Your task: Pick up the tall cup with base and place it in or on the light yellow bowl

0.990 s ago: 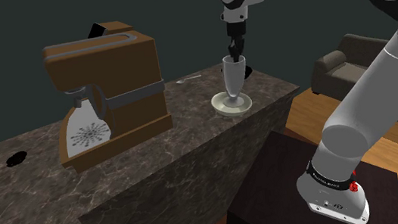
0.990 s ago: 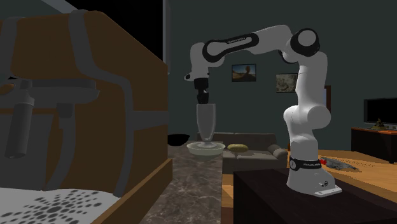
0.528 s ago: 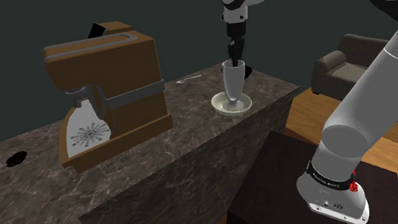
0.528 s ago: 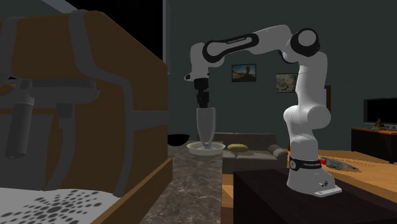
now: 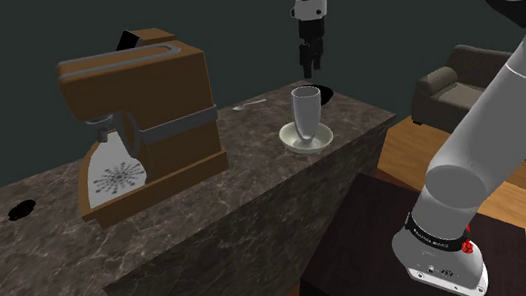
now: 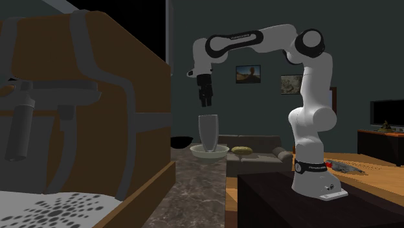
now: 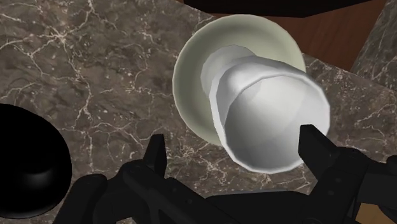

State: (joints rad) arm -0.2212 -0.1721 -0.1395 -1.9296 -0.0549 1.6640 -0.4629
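Tall cup (image 5: 307,109) stands upright inside pale bowl (image 5: 288,137), near far end of marble desk (image 5: 208,213); placement looks done.

Risk: cup is tall on a narrow foot in a curved bowl, so prob. top-heavy. Any sideways swing or dip of the arm (image 5: 507,96) could clip the rim and tip it out, poss. off the desk edge.

Tool (image 5: 309,66): hovers directly above cup, clear of rim, fingers wide apart, gripping nothing, touching nothing.
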